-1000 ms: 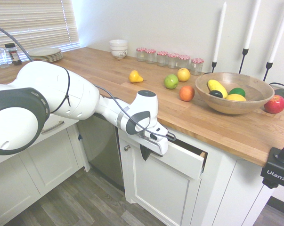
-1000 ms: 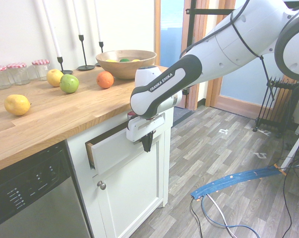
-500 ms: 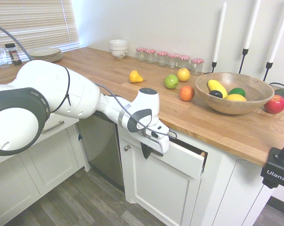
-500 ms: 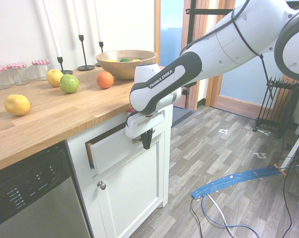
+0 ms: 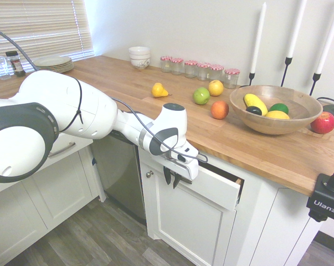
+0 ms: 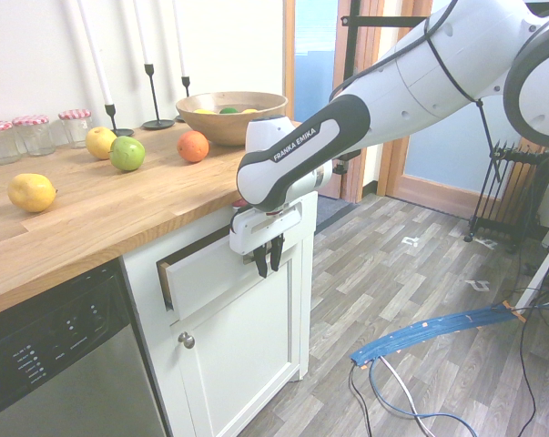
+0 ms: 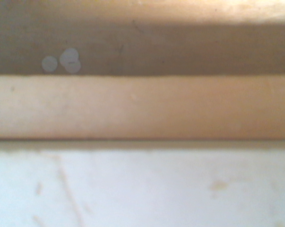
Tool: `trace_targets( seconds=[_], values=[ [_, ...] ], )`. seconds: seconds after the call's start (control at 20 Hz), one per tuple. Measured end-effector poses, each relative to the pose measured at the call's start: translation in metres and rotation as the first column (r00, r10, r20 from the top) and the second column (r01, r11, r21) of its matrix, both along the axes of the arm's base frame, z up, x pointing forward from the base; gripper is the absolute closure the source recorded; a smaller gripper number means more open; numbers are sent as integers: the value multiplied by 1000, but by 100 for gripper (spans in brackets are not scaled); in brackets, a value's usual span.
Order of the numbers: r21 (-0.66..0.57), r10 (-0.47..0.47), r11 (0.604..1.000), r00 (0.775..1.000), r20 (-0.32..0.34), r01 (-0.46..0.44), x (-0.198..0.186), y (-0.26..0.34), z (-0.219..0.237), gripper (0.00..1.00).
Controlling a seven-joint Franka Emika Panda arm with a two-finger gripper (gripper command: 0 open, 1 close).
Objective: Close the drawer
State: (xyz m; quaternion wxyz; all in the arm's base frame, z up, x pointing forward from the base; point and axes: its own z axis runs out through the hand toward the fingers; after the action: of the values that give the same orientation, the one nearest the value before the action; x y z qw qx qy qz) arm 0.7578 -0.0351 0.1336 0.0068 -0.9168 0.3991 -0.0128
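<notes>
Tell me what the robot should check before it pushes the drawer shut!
1. Is the drawer still open? Ok: it sticks out from under the countertop, with a dark gap showing behind its white front.
2. Is the hand at the drawer? Ok: it hangs pointing down right in front of the white front.
3. Is the hand free of things? Ok: the fingers stand a little apart with nothing between them.
4. Is the hand touching the drawer front? Cannot tell from these views.
5. Is anything poking out of the drawer that could jam? Ok as far as the wrist view shows: only the wood edge and shaded inside.
</notes>
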Motion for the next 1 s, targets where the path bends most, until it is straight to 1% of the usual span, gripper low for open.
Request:
trace_targets(
  seconds=[0.25,0.55,1.0],
  values=[
    [3,-1,1000,1000,-6,1,-3,1,3,0],
    [6,-5,1000,1000,7,5,-10,2,21,0],
    [8,-13,1000,1000,6,13,-61,8,30,0]
  ],
)
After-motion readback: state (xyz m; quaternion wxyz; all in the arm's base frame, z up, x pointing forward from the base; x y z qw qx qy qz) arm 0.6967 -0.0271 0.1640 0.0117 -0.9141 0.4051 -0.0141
